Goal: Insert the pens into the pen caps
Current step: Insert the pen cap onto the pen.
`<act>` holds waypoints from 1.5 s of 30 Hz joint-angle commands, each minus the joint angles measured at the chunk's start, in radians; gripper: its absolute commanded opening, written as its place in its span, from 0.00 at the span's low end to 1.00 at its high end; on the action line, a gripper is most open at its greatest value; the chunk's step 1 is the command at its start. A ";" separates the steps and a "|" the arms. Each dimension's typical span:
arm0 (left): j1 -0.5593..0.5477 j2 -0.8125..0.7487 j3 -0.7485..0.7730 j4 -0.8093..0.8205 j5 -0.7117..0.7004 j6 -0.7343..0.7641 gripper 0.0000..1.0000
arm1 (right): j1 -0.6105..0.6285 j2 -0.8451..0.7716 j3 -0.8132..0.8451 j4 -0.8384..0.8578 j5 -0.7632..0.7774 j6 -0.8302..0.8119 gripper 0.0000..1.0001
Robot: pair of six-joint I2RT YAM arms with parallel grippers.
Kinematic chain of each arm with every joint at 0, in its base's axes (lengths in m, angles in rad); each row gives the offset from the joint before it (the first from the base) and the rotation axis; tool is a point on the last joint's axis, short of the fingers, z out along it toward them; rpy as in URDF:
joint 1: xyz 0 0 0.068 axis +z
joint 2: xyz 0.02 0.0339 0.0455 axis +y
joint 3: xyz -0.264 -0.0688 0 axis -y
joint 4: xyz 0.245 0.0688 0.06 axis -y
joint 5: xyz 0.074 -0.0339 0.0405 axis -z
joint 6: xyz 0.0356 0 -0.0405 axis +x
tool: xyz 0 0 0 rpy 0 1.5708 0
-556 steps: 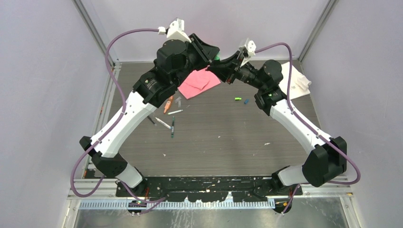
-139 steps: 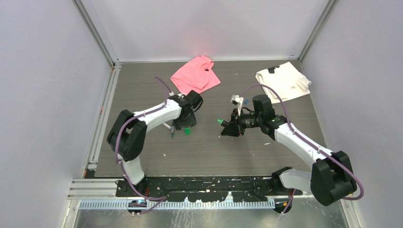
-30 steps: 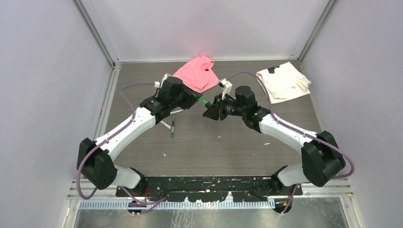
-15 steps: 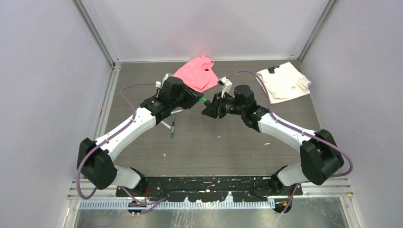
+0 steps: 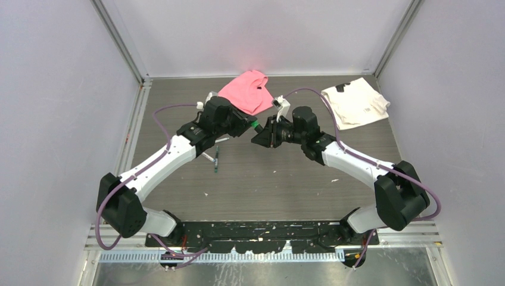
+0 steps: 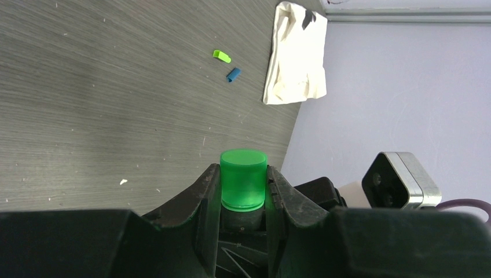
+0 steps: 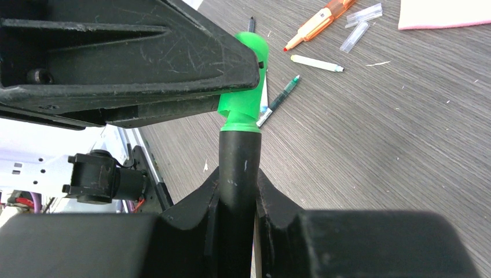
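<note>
Above the tabletop (image 5: 286, 179), just near of the pink cloth (image 5: 247, 95) & a bit left of ctr, we see both arms meet tip to tip. The left fingers (image 6: 214, 182) are clenched on a green cap (image 6: 243, 182), one finger on each side, w/ the cap's flat closed end facing the left wrist cam. The right fingers (image 7: 213, 200) are clamped round a black pen (image 7: 237, 174), its barrel sticking out toward the left arm. Cap & pen are in line & joined: the cap's rim sits just short of the black barrel, w/ the pen's green neck still showing between. How deep the tip goes in, we can't tell. Both are held up off the tabletop.

On the left side of the tabletop, by the left arm, lie an orange pen (image 7: 317, 20), a white pen (image 7: 315, 62) & a dark green pen (image 7: 284, 95), all apart from each other. Two clear caps (image 7: 362, 14) lie just beside the orange pen. Over on the right, a lime cap (image 6: 221, 55) & a blue cap (image 6: 233, 75) lie close together, not touching, near the white cloth (image 6: 295, 52) at the far right.
</note>
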 commanded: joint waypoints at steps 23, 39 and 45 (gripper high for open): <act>-0.189 0.059 0.389 -0.170 -0.239 0.446 0.11 | -0.002 0.040 0.150 0.419 0.001 -0.150 0.01; -0.248 0.000 0.398 -0.136 -0.271 0.728 0.29 | -0.022 0.001 0.136 0.531 -0.107 -0.138 0.01; -0.248 0.005 0.410 -0.148 -0.265 0.738 0.39 | -0.024 -0.011 0.124 0.537 -0.110 -0.128 0.01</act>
